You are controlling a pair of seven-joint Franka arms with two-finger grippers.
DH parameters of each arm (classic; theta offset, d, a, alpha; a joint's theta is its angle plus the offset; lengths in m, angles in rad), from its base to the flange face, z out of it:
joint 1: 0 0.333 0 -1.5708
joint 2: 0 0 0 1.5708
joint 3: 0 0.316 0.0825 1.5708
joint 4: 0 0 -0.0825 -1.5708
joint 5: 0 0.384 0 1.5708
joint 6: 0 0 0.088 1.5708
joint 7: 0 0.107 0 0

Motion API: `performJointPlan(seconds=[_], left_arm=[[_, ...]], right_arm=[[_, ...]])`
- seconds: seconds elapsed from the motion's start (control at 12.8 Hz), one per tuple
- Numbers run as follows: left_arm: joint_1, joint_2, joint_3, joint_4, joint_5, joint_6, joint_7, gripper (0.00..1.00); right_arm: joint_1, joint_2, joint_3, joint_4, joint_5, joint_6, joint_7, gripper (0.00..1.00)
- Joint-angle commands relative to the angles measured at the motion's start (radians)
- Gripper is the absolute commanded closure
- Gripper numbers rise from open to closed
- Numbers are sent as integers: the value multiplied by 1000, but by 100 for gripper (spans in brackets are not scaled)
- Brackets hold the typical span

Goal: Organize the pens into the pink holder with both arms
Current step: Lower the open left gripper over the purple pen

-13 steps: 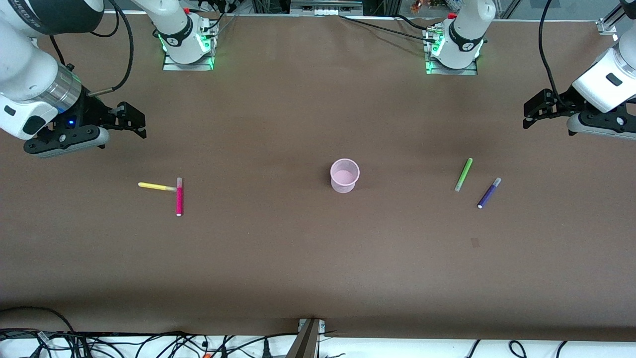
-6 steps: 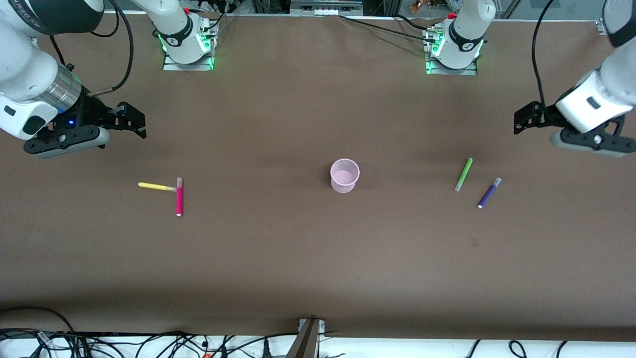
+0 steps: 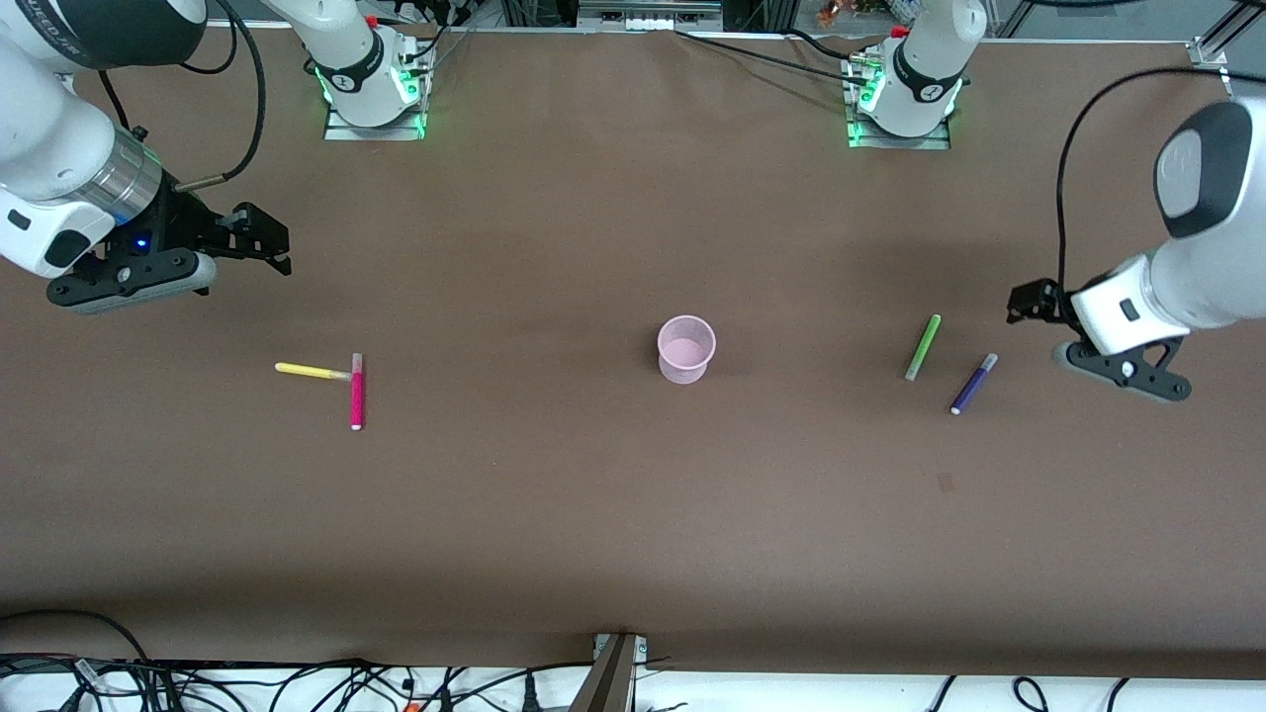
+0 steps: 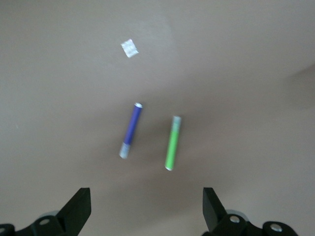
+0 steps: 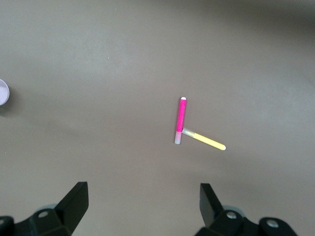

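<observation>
The pink holder (image 3: 685,347) stands empty on the brown counter (image 3: 593,514); four pens (image 3: 357,391) lie outside it. The left gripper (image 4: 146,209) and right gripper (image 5: 143,204) hover with fingers spread wide, holding nothing.

We saw pink holder (image 3: 686,348) upright, empty, mid-counter. Yellow pen (image 3: 311,371) and magenta pen (image 3: 357,393) lay flat toward right arm's end, yellow tip touching magenta near its pale end, making T. Green pen (image 3: 923,347) and purple pen (image 3: 973,384) lay flat toward left arm's end, side by side, apart, roughly parallel.
</observation>
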Motion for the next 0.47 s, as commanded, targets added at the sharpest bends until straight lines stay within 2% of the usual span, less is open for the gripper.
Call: performJointPlan(seconds=[0.0, 0.39], left_arm=[[42, 84, -5, -41, 44, 152, 131, 0], [77, 144, -5, -284, 62, 570, 267, 0]], right_arm=[[-3, 2, 3, 13, -10, -8, -8, 0], [-3, 2, 2, 13, -10, -8, -8, 0]])
